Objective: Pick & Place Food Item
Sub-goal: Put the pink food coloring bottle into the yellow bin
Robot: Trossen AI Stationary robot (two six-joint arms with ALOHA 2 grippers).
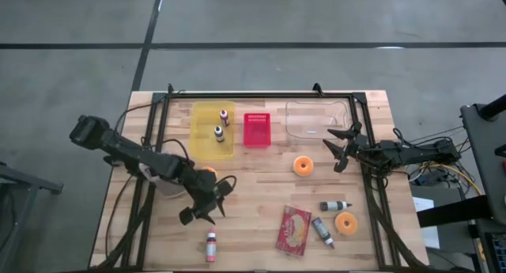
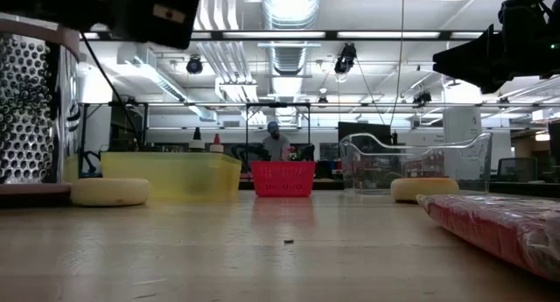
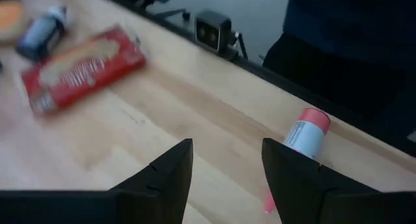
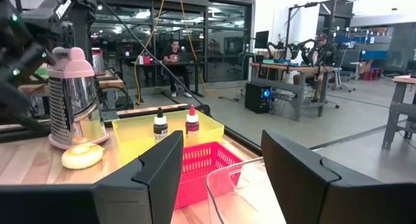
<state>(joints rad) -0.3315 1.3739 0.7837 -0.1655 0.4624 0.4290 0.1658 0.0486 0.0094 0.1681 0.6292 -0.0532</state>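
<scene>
My left gripper hangs over the bench's near-left area, fingers spread, nothing between them. In my left wrist view a small bottle with a pink cap lies on its side by the near edge, just past the fingertips, not touched. The same bottle shows from above, just nearer the front edge than the gripper.

My right gripper sits near the right edge, toward the far side, beside the clear bin. Fingers parted, empty (wrist view looks straight past them at the bins).

Far edge, left to right: yellow bin with two small bottles standing in it, red basket, clear bin.

Food items:
- one orange donut mid-bench, right of centre, near my right gripper
- second donut near the front-right corner
- red packet at the front edge, right of centre
- two dark tubes, one between the donuts, one just beside the packet
- something orange partly hidden by my left arm, can't tell what

A metal grater with a pink top stands on the left side, a pale round piece on the wood at its foot.
</scene>
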